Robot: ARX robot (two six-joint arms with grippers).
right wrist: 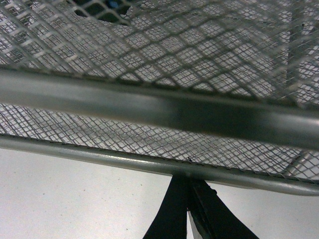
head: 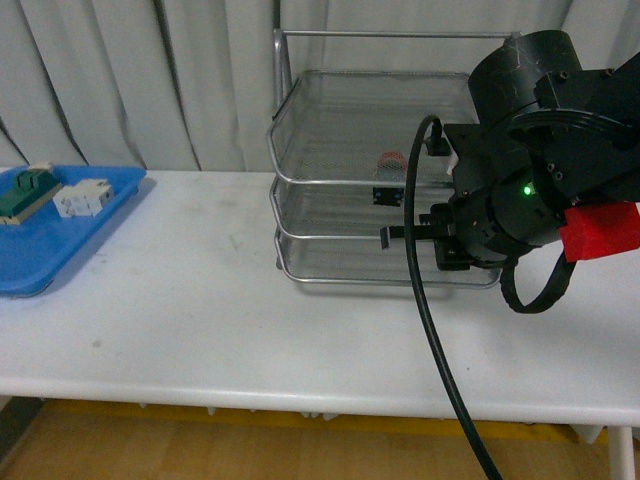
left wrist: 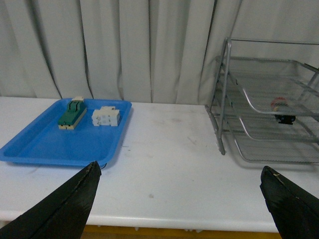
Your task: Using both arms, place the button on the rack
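On rack [head: 330, 150] middle tier your button [head: 388, 178] sits, free. Right gripper [right wrist: 188, 211] closed, empty, at rack's near rim. Left gripper [left wrist: 179, 209] spread wide, empty, above counter [head: 220, 300].

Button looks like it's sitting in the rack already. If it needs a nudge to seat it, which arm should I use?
Right, probably. The right gripper is at the rack front, just below the button. The left gripper views it across the table.
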